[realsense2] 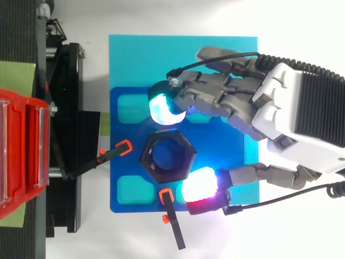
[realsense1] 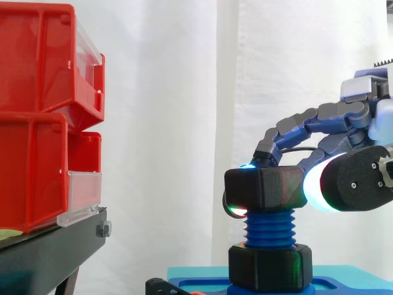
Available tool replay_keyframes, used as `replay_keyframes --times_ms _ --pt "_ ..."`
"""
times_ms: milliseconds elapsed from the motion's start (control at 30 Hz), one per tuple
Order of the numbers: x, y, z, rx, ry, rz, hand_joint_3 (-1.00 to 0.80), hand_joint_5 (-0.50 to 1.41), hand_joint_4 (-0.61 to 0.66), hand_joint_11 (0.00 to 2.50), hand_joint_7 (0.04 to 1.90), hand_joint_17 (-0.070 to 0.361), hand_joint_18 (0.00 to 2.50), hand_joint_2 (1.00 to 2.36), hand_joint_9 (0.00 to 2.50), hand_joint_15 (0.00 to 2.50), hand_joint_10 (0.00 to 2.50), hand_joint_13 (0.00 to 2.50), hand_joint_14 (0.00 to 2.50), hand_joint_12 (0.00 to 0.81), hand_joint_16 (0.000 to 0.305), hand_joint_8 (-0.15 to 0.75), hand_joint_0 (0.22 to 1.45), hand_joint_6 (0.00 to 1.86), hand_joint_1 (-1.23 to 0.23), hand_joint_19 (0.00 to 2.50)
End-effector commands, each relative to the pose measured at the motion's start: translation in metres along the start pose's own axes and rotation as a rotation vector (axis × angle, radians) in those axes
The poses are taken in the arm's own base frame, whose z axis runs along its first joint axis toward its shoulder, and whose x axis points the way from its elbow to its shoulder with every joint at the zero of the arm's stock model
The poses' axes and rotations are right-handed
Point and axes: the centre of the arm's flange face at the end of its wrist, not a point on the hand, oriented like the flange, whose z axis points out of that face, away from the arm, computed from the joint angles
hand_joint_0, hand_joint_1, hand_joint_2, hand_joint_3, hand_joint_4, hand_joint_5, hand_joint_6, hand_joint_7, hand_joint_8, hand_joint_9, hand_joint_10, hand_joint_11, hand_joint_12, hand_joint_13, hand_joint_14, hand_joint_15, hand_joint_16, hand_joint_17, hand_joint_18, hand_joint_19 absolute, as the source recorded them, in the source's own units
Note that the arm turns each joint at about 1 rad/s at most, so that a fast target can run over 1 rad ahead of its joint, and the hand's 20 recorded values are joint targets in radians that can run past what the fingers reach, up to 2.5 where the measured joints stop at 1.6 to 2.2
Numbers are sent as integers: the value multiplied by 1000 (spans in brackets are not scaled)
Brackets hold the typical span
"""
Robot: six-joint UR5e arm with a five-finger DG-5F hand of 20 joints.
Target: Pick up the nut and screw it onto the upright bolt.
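Observation:
A black hex nut (realsense1: 264, 187) sits level over the top of the upright blue threaded bolt (realsense1: 269, 227). From above, the bolt's blue end (realsense2: 166, 156) shows inside the nut's ring (realsense2: 148, 156). A second black nut (realsense1: 270, 267) sits at the bolt's foot on the blue base plate (realsense2: 124, 156). My hand (realsense2: 302, 108) reaches in from the right, and its curled fingers (realsense1: 319, 120) arch over the upper nut. Glowing pads press on opposite sides of that nut: a cyan-white fingertip (realsense2: 164, 107) and a white-magenta thumb pad (realsense2: 199, 189).
Red bins (realsense1: 37, 123) are stacked on a black stand (realsense1: 49, 252) at the left, close to the base plate. The plate lies on a cyan mat (realsense2: 161, 54). Two black clamps with orange tips (realsense2: 116, 151) (realsense2: 171, 216) hold the plate's left and front edges.

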Motion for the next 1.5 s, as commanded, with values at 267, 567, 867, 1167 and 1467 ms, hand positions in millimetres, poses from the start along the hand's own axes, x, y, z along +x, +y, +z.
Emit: replay_keyframes --times_ms 267,567,867,1167,1467 --pt "-5 -11 4 -14 14 -8 -500 -268 134 0 554 113 0 1000 220 0 0 59 0 371 50 251 389 501 -579 0" --pt "-11 -21 7 -28 21 -12 -500 -300 24 0 500 131 0 1000 0 0 0 0 0 370 58 197 356 500 -247 0" --pt "-16 -26 13 -64 16 -2 -500 -287 56 0 500 128 0 1000 0 0 0 0 0 357 57 198 383 500 -81 0" --pt "-39 -8 29 -114 1 10 -500 -203 167 0 707 115 0 1000 210 0 0 0 0 361 51 254 423 502 -140 0" --pt "-39 0 30 -133 -18 21 -500 -168 193 0 778 107 0 1000 436 0 0 154 0 356 48 273 448 502 -204 0"
